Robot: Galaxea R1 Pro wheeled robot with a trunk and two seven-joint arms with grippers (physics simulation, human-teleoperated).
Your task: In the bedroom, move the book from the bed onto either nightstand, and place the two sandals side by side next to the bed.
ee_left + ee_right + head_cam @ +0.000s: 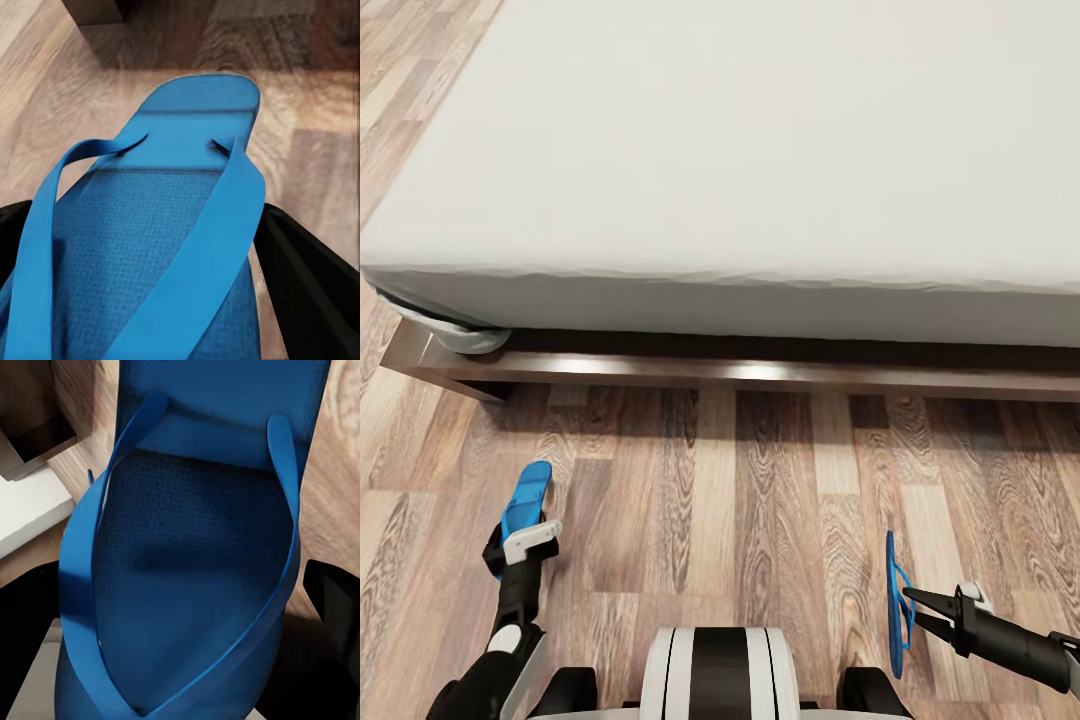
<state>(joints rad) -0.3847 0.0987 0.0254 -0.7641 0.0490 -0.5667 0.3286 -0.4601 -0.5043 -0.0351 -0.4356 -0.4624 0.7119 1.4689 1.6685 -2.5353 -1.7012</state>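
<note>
**Both sandals lifted beside the bed**

The bed [760, 150] spans the wood floor [760, 480]. The left pincer [520, 545] grips the left sandal [525, 500]; the right pincer [910, 600] clamps the right sandal [897, 600] on edge. Released tilted, it may land sideways or well apart from its mate.

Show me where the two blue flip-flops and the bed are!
Left flip-flop [527, 497]: head view, on its sole sticking out past the left gripper.
Right flip-flop [897, 612]: head view, on its edge-on sole by the right gripper.
Bed [760, 160]: head view, on the mattress top.
</note>
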